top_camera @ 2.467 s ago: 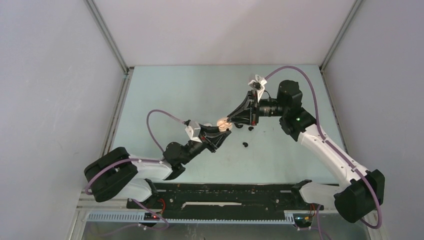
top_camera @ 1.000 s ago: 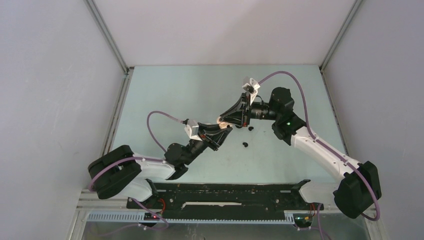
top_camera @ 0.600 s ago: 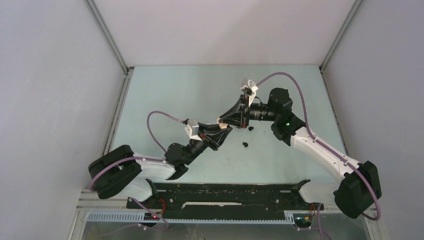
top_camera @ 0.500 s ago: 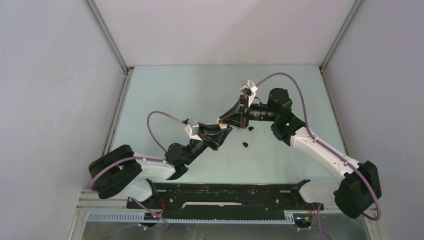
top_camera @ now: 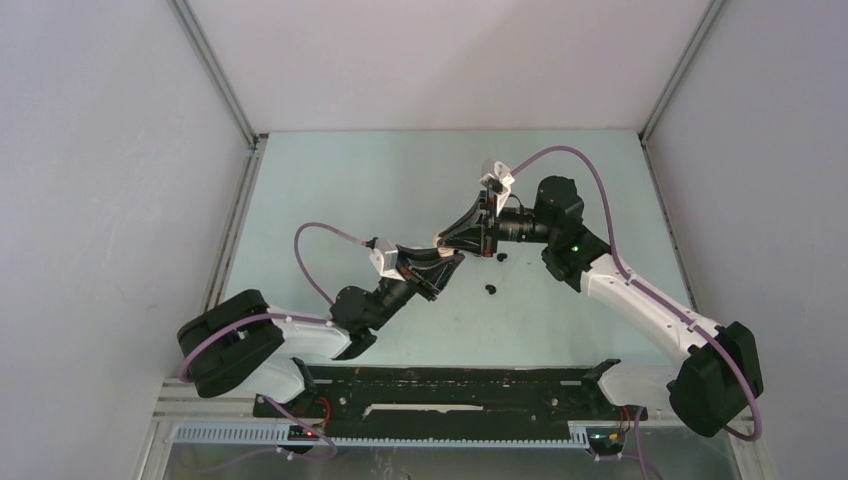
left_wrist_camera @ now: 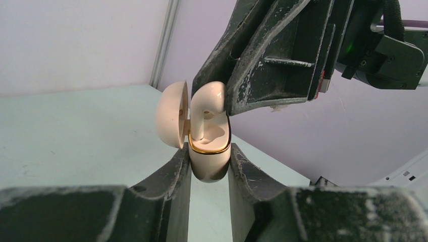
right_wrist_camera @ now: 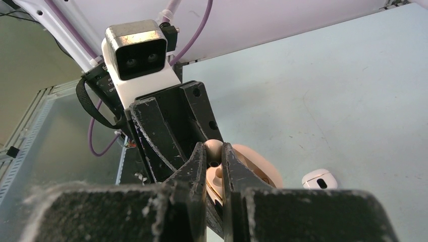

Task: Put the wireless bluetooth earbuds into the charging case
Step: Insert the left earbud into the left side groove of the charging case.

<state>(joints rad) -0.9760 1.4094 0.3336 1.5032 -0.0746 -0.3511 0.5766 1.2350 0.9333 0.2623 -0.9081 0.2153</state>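
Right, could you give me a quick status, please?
Left jaws shut on open charging case. Right jaws narrow at its top, grip unclear. Black earbuds loose on table.

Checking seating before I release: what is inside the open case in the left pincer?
A pale earbud sits at the mouth of the case, pinched by the right pincer. Beneath it the moulded lining shows. The right pincer covers the rest, so seating depth is hidden.
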